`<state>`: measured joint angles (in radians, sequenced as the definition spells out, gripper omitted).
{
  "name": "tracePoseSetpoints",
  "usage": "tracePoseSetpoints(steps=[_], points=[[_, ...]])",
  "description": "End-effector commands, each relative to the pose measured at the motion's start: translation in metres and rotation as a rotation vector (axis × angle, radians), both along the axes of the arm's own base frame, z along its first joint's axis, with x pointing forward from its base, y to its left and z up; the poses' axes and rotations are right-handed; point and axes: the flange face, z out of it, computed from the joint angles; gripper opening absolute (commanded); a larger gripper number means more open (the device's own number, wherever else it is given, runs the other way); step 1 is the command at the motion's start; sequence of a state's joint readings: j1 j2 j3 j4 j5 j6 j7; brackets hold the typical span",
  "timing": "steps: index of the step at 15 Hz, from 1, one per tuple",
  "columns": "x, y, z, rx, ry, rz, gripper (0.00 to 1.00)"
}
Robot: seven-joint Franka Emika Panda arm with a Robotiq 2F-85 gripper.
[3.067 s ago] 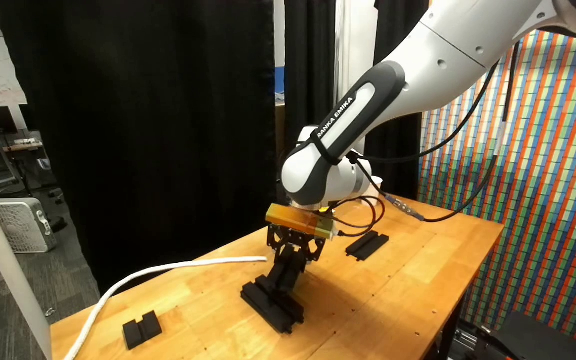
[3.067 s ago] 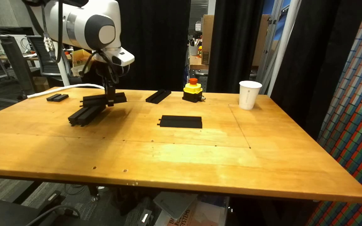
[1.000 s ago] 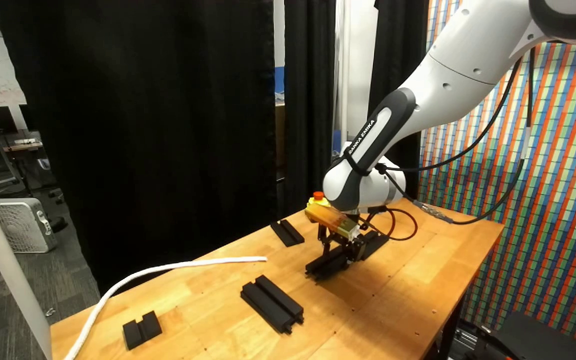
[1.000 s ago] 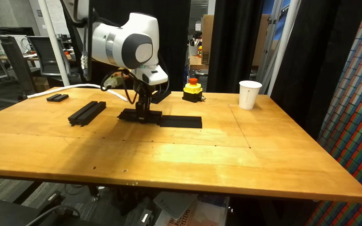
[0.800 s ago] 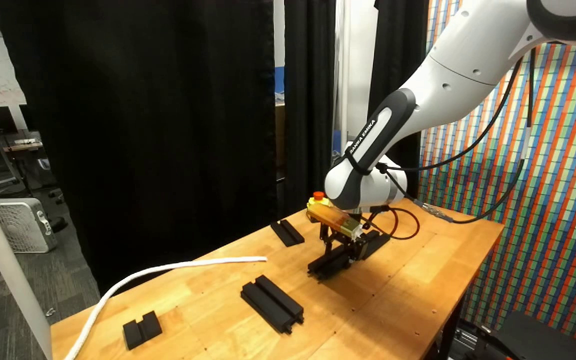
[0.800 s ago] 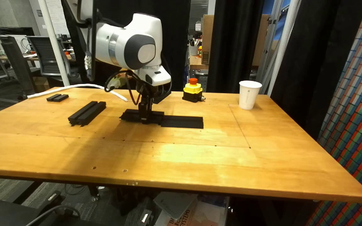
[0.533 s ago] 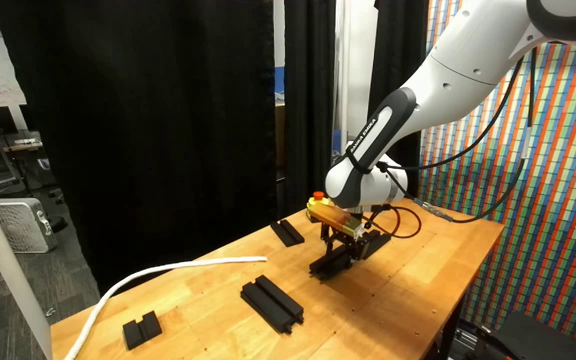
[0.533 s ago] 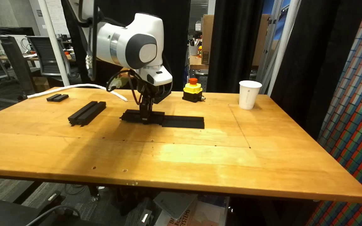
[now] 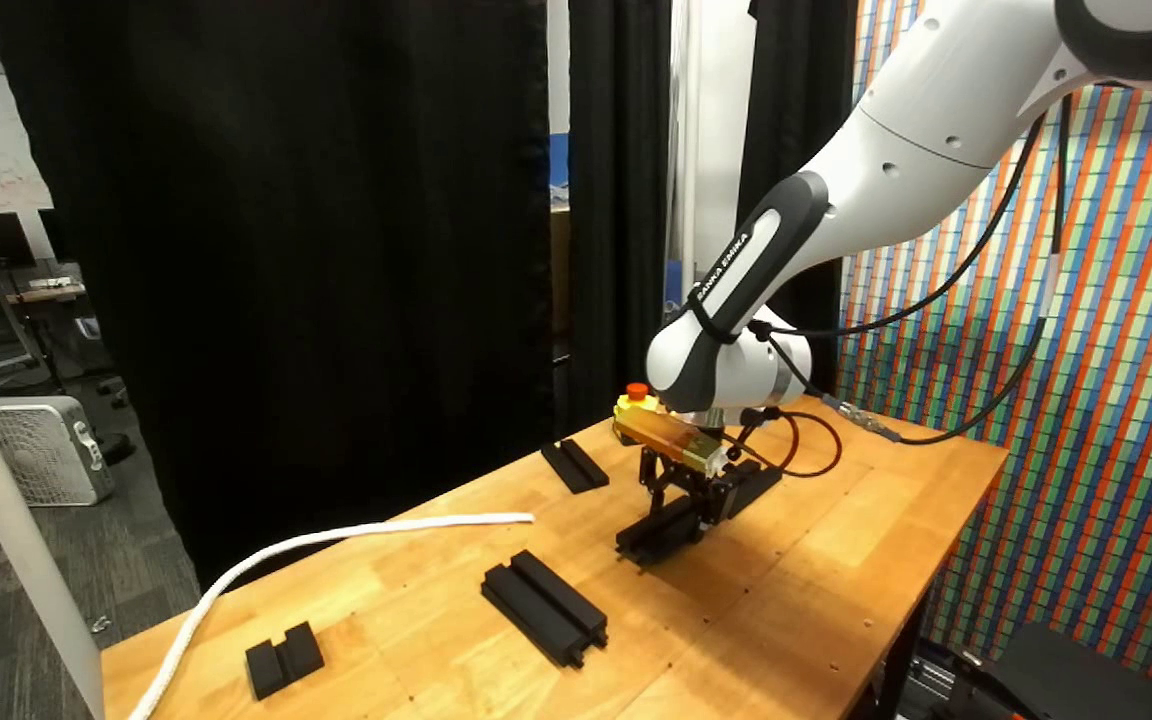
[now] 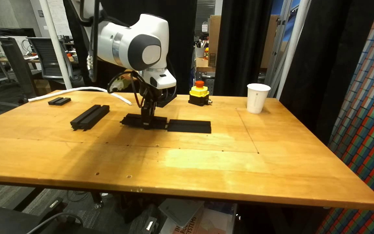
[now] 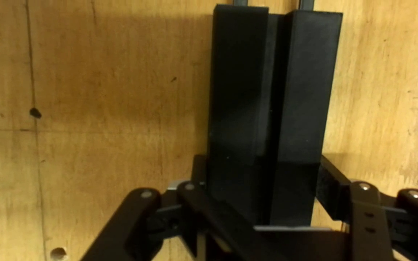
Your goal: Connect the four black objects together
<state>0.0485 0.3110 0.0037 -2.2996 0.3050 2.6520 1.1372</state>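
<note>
Wrist view: the gripper [image 11: 263,175] grasps a bar [image 11: 243,112], jaws clenched across it.
There, the fingers [image 11: 334,194] press both flanks, and two prongs [image 11: 306,5] jut from the bar's far end. An exterior view reveals a narrow gap between it and the second bar [image 10: 189,126], roughly in line, and alone shows the cup [image 10: 257,98]. Both exterior views show the third bar [image 9: 546,606], well apart; the fourth bar [image 9: 574,466] shows whole in an exterior view.
</note>
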Motion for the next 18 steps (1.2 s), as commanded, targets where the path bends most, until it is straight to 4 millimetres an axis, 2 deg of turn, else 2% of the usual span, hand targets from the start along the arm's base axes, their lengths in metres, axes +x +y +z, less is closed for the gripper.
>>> tracePoseSetpoints(steps=[1, 6, 12, 18], points=[[0.001, 0.001, 0.011, 0.018, 0.000, -0.009, 0.47], [0.001, -0.001, 0.012, 0.012, 0.004, -0.012, 0.47], [0.001, -0.002, 0.024, -0.001, -0.003, -0.017, 0.47], [-0.001, -0.005, 0.021, 0.012, 0.014, -0.023, 0.47]])
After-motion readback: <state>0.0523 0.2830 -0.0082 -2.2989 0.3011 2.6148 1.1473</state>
